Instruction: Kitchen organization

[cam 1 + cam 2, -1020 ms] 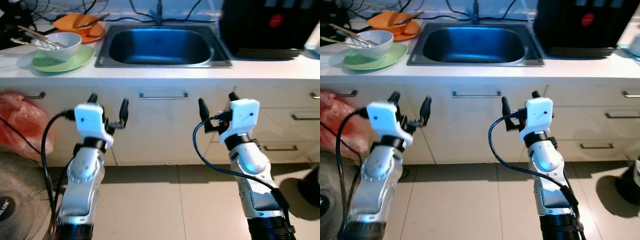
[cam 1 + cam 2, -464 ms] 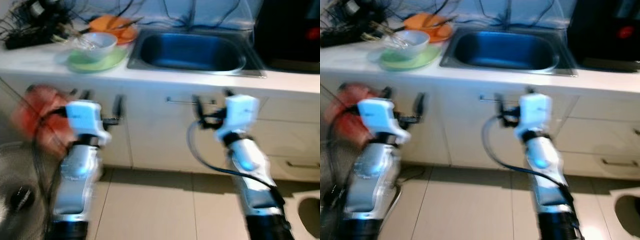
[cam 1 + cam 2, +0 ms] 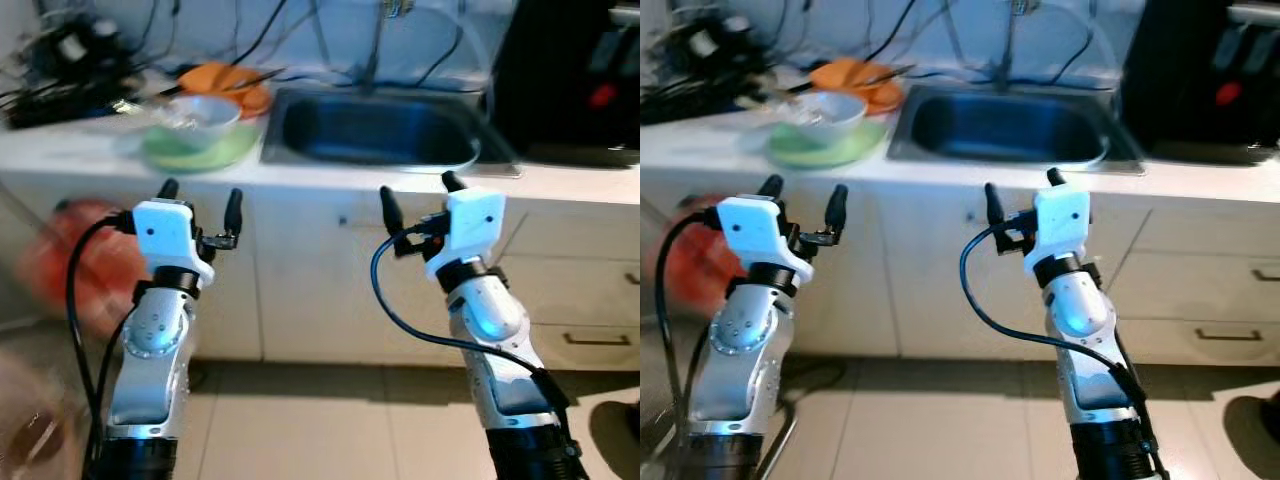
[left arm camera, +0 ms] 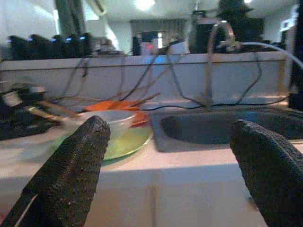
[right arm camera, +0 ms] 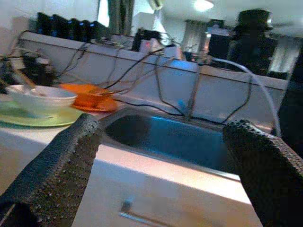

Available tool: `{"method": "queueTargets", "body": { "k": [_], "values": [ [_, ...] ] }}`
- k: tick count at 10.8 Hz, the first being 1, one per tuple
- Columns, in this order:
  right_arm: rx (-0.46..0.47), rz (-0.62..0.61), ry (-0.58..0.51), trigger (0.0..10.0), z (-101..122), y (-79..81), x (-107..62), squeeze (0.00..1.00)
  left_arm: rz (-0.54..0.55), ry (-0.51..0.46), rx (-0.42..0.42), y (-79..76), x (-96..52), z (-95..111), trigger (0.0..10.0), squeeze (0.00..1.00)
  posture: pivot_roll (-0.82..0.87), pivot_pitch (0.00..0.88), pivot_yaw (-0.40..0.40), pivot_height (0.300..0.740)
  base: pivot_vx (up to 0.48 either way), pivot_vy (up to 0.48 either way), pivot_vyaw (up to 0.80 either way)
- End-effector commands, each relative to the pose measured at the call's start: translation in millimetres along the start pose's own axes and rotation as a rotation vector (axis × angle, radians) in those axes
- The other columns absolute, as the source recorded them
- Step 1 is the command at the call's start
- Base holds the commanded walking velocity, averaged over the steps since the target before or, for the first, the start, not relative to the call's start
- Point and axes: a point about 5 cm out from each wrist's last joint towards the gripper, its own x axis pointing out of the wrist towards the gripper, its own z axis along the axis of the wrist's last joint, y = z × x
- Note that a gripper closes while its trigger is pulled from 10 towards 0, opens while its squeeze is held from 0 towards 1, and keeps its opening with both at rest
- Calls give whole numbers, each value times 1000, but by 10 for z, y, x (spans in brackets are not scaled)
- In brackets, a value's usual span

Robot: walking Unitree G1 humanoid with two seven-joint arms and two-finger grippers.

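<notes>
No legible txt, labels, brands or nos. anywhere; frames too blurred to read any markings.

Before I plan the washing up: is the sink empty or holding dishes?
Empty, as far as shown: the sink basin is bare. The white bowl sits on a green plate beside it.

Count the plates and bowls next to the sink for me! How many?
4 that I can tell. A green plate lies on the counter left of the sink, a white bowl sits on it, and an orange plate with an orange bowl lies just behind. The stack could hide more.
</notes>
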Motion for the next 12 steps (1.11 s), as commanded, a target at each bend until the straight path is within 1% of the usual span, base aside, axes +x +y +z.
{"method": "queueTargets", "body": {
  "k": [1,8,10,12],
  "values": [
    [-12,-24,3,10000,-8,-69,-10,0,-27,5,-7,-80,24,-11,10000,0,24,4,0,740,469,0,0],
    [-24,-29,0,10000,-8,-68,-31,0,-30,15,-5,-102,28,-29,10000,0,20,13,6,740,471,0,0],
    [-25,-27,-8,10000,1,-39,-26,0,-48,24,18,-142,30,-35,10000,0,19,17,6,740,450,0,0],
    [-28,-25,-9,10000,3,-38,-22,0,-43,27,11,-144,32,-42,10000,0,18,17,5,740,403,-253,0]
  ]
}}
